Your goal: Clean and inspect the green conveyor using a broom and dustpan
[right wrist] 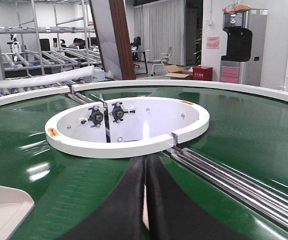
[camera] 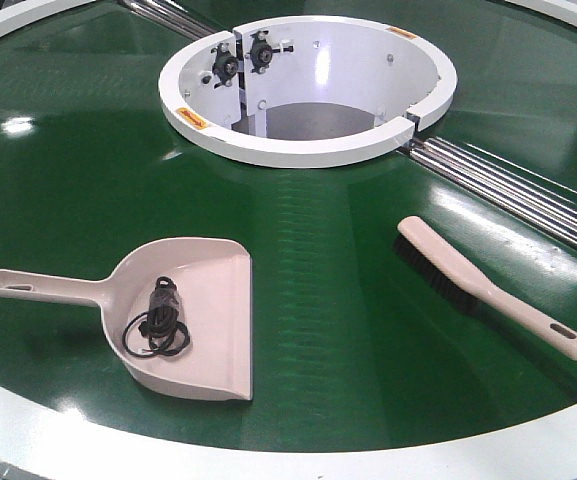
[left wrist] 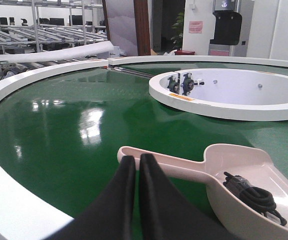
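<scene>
Conveyor (camera: 328, 330): one. On it, one dustpan (camera: 193, 320) front-left holding one black cord bundle (camera: 160, 320); one broom (camera: 488, 287) right, well apart. White hub (camera: 308, 90) behind. Left gripper (left wrist: 137, 162), right gripper (right wrist: 145, 162): both clenched, empty.

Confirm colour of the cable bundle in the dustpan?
Black cable bundle, clearest in the exterior front view.

A coiled black cable (camera: 158, 322) lies inside a scoop; a water dispenser (right wrist: 241, 42) stands beyond.
</scene>
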`<state>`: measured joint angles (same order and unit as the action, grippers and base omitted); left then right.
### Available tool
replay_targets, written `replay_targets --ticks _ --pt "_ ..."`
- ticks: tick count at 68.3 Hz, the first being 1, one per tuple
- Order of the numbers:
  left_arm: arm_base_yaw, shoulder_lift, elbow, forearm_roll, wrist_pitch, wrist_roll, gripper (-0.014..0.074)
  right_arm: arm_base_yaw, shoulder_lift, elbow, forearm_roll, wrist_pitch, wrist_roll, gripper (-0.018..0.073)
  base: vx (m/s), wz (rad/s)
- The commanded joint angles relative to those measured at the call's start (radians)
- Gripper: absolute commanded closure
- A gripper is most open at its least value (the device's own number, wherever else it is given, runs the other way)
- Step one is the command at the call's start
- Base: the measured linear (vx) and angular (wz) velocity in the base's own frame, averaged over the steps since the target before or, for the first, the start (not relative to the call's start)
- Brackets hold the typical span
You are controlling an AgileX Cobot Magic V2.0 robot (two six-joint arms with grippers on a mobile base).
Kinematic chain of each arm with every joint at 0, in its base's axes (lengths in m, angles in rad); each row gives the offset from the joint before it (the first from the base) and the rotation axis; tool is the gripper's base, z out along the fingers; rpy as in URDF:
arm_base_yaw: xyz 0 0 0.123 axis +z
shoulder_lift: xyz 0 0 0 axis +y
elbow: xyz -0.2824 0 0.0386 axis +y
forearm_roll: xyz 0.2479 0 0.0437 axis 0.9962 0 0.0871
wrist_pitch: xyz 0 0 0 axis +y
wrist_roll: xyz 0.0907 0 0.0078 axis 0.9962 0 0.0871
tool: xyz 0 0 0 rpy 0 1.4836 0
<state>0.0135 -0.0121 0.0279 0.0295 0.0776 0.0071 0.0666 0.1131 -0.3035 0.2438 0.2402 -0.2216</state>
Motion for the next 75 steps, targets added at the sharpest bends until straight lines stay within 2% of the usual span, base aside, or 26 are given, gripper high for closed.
replay_targets --ticks 1,16,23,33,37,49,56,75 --pt "0.003 -0.014 0.009 -0.001 -0.066 -0.007 0.0603 -0.004 0.015 -0.026 0.001 -0.072 -0.011 0.0568 0.00 0.00" --pt "0.003 -0.014 0.009 -0.001 -0.066 -0.007 0.0603 -0.004 0.015 -0.025 -0.016 -0.074 -0.025 0.0568 0.00 0.00" --pt "0.003 -0.014 0.009 -0.001 -0.066 -0.007 0.0603 -0.007 0.015 0.018 -0.108 -0.087 -0.014 0.0568 0.00 0.00" --pt "0.003 -0.014 0.009 -0.001 -0.066 -0.007 0.0603 -0.007 0.013 0.105 -0.316 -0.127 0.173 0.0568 0.00 0.00" --pt "0.003 -0.014 0.009 -0.001 -0.066 -0.007 0.0603 -0.007 0.013 0.157 -0.353 -0.177 0.208 0.0568 0.00 0.00" --pt "0.003 -0.014 0.009 -0.001 -0.066 -0.007 0.0603 -0.007 -0.072 0.339 -0.328 -0.357 0.207 0.0568 0.00 0.00" --pt "0.003 -0.014 0.009 -0.001 -0.065 -0.007 0.0603 -0.007 -0.138 0.335 -0.282 -0.271 0.214 0.0568 0.00 0.00" --pt "0.003 -0.014 0.009 -0.001 -0.064 -0.007 0.0603 -0.004 -0.135 0.335 -0.270 -0.272 0.210 0.0568 0.00 0.00"
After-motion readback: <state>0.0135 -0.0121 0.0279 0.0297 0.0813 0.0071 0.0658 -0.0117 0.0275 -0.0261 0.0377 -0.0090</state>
